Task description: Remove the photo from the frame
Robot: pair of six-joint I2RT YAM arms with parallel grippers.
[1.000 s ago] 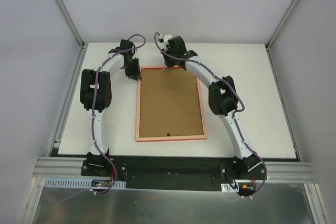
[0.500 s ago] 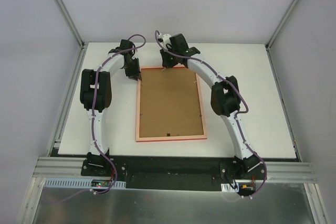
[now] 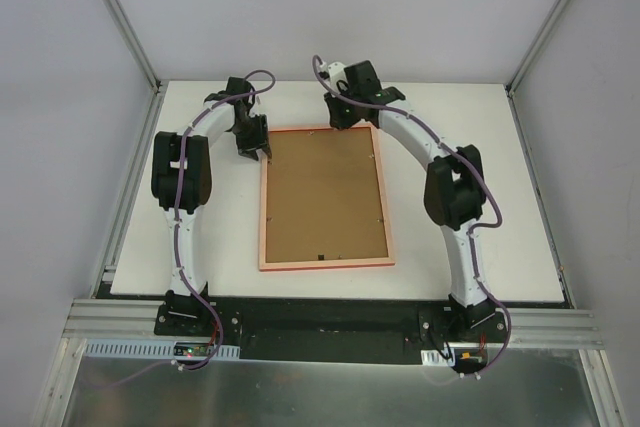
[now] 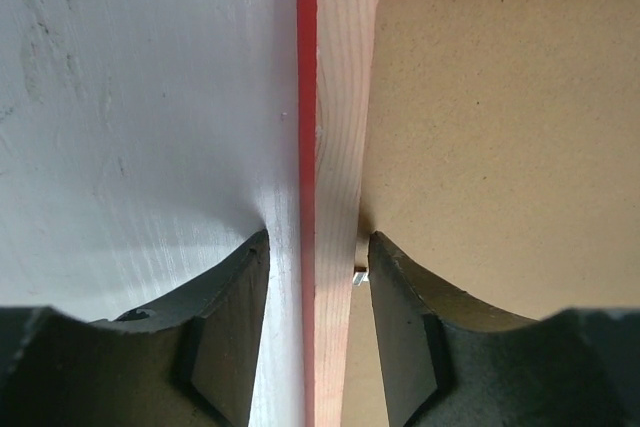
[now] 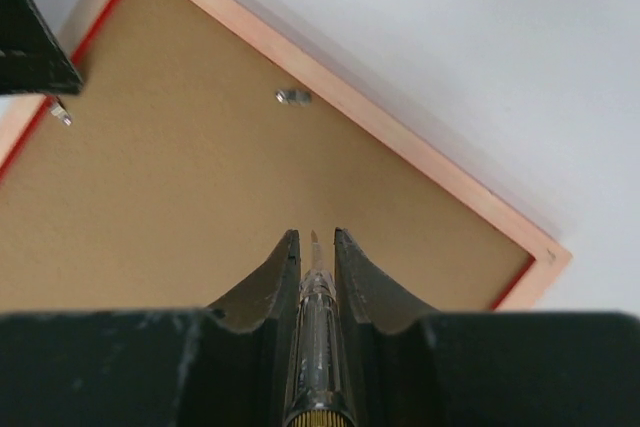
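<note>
The frame lies face down on the white table, its pale wood-pink back up, with the brown backing board set in it. The photo is hidden. My left gripper is open and straddles the frame's left rail near its far left corner; one finger is over the table, the other over the backing board. My right gripper is shut on a clear thin-tipped tool and hovers over the backing board near the frame's far right corner.
Small metal tabs hold the board in at the rail; one shows beside my left finger. Grey walls with metal posts enclose the white table. The arm bases sit on the black near edge.
My right gripper has moved right along the frame's far edge, from its middle toward the far right corner. My left gripper has shifted slightly onto the left rail.
</note>
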